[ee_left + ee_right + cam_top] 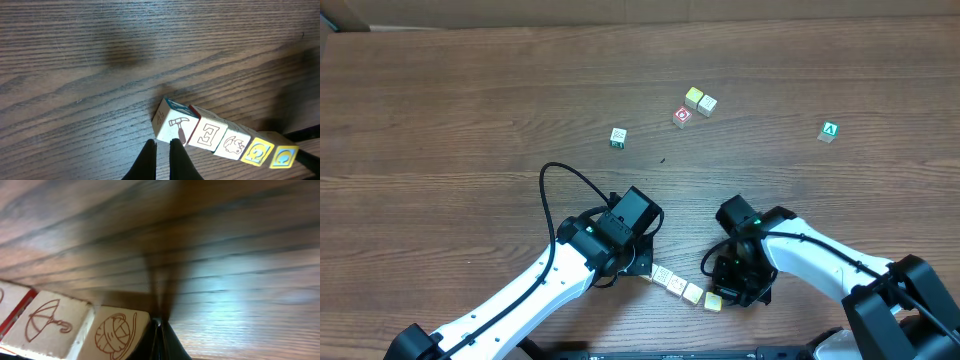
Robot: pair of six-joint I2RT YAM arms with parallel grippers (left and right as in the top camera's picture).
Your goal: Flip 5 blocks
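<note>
The table (440, 120) is brown wood with dark streaked grain, smooth, with a soft sheen where light strikes it. The blocks (210, 134) are pale wood, matt, with printed faces. The left arm (520, 295) has a smooth white plastic shell. The left pincer (162, 145) is matt black.

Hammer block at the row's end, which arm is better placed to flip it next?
Probably left. The shut left gripper sits right beside the hammer block, while the right gripper is at the row's opposite end, by the yarn-ball block.
</note>
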